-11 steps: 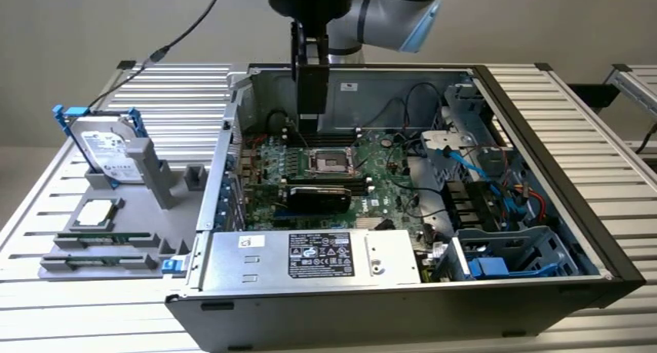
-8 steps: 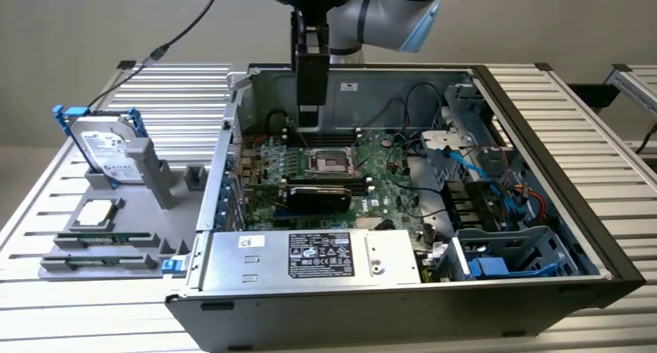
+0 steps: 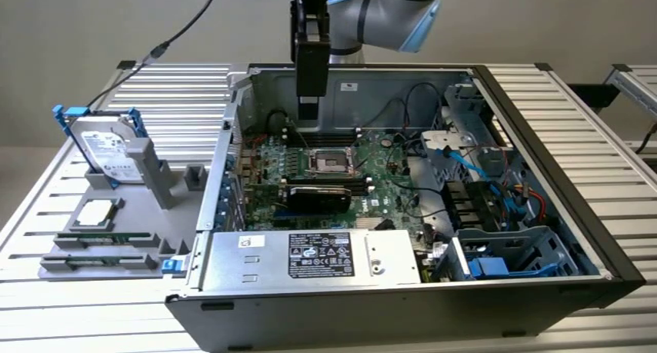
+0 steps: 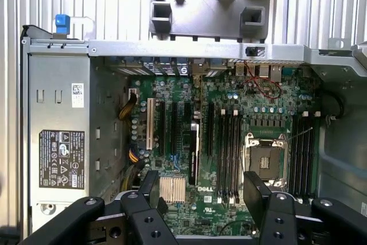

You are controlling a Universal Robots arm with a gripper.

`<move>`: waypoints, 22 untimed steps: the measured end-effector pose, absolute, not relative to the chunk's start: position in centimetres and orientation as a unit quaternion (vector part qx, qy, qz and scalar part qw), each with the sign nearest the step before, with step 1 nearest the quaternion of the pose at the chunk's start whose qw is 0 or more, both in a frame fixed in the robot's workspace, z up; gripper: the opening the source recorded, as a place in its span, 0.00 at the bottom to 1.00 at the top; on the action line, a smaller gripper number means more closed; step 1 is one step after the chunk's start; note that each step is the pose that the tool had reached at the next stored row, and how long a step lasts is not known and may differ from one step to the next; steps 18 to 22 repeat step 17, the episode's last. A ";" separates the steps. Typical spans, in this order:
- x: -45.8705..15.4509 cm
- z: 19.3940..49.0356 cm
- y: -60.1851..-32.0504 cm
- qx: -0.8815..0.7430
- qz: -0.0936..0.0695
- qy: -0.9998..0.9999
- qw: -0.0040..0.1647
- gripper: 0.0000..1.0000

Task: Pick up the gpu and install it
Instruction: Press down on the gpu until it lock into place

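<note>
The gpu stands on edge in a slot of the green motherboard inside the open computer case, its black face showing, just below the processor socket. Seen from above in the wrist view, the gpu is a thin dark strip between the expansion slots and the memory slots. My gripper hangs above the board and apart from the card. In the wrist view the gripper is open, its black fingers spread wide with nothing between them.
A silver power supply fills the case's near side. A drive cage and blue cables lie at the exterior view's right. Outside on the exterior view's left, a grey fixture holds a hard drive in a blue frame, a processor chip and memory sticks.
</note>
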State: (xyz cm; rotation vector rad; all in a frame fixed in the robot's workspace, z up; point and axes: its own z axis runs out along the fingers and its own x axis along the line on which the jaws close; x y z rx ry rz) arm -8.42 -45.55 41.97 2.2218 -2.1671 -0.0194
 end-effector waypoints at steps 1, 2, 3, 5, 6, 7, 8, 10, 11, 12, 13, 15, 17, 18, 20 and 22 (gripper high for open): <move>-8.4 42.0 -45.5 0.716 -0.006 -0.698 0.019 0.70; -8.4 42.0 -45.5 0.716 -0.006 -0.698 0.019 0.70; -8.4 42.0 -45.5 0.716 -0.006 -0.698 0.019 0.70; -8.4 42.0 -45.5 0.716 -0.006 -0.698 0.019 0.70; -8.4 42.0 -45.5 0.716 -0.006 -0.698 0.019 0.70; -8.4 42.0 -45.5 0.716 -0.006 -0.698 0.019 0.70; -8.4 42.0 -45.5 0.716 -0.006 -0.698 0.019 0.70; -8.4 42.0 -45.5 0.716 -0.006 -0.698 0.019 0.70; -8.4 42.0 -45.5 0.716 -0.006 -0.698 0.019 0.70; -8.4 42.0 -45.5 0.716 -0.006 -0.698 0.019 0.70; -8.4 42.0 -45.5 0.716 -0.006 -0.698 0.019 0.70; -8.4 42.0 -45.5 0.716 -0.006 -0.698 0.019 0.70; -8.4 42.0 -45.5 0.716 -0.006 -0.698 0.019 0.70; -8.4 42.0 -45.5 0.716 -0.006 -0.698 0.019 0.70; -8.4 42.0 -45.5 0.716 -0.006 -0.698 0.019 0.70; -8.4 42.0 -45.5 0.716 -0.006 -0.698 0.019 0.70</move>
